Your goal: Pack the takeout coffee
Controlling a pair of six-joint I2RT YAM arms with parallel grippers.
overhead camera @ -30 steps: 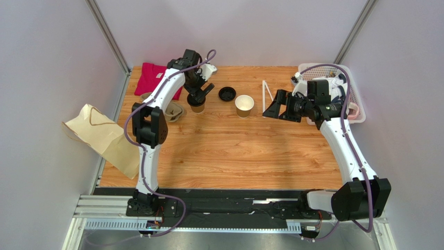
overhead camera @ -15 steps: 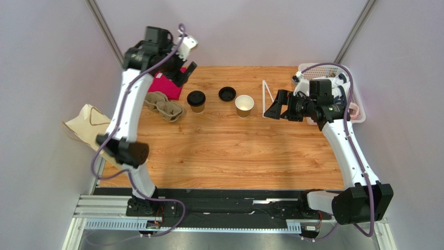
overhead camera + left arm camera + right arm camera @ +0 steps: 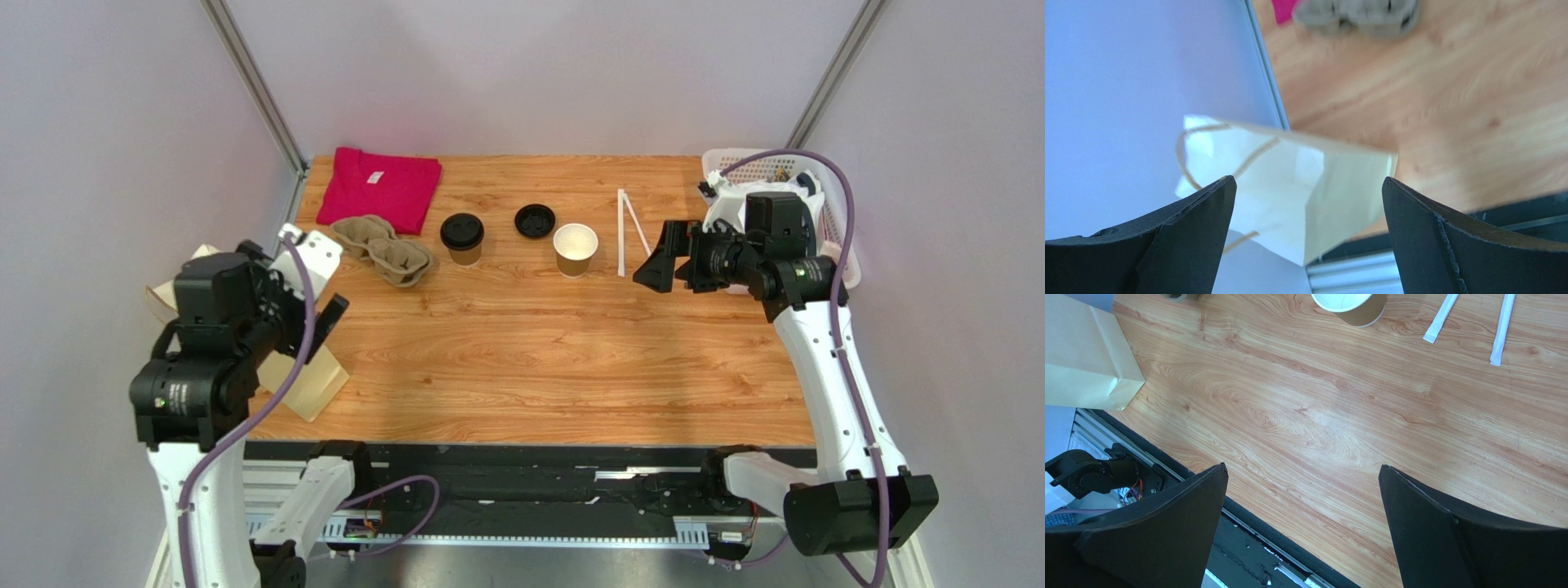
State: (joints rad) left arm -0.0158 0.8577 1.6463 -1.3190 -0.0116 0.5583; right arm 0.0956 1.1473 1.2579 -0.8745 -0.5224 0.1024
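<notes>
Left gripper (image 3: pixel 1308 184): you see its two black fingers at the bottom corners, spread wide.
Paper bag (image 3: pixel 1278 184): cream, below the gap, across the table's left edge.
Handle (image 3: pixel 1189 153): looped toward the wall (image 3: pixel 1137 73).
Table (image 3: pixel 1444 110): wood, blurred.
Cup carrier (image 3: pixel 1358 11): top edge, beside a pink cloth (image 3: pixel 1281 9).

The takeout coffee (image 3: pixel 461 237) is seen in the top view only. It is a small tan-brown paper cup, closed with a round black plastic lid that is seated flat across its rim. It is stood upright on the wooden counter (image 3: pixel 552 355), toward the far edge and left of centre. It is flanked on both sides, with a moulded pulp cup carrier (image 3: pixel 386 249) just beside it on the left and a loose black lid (image 3: pixel 534 221) near it on the right, touching neither.
</notes>
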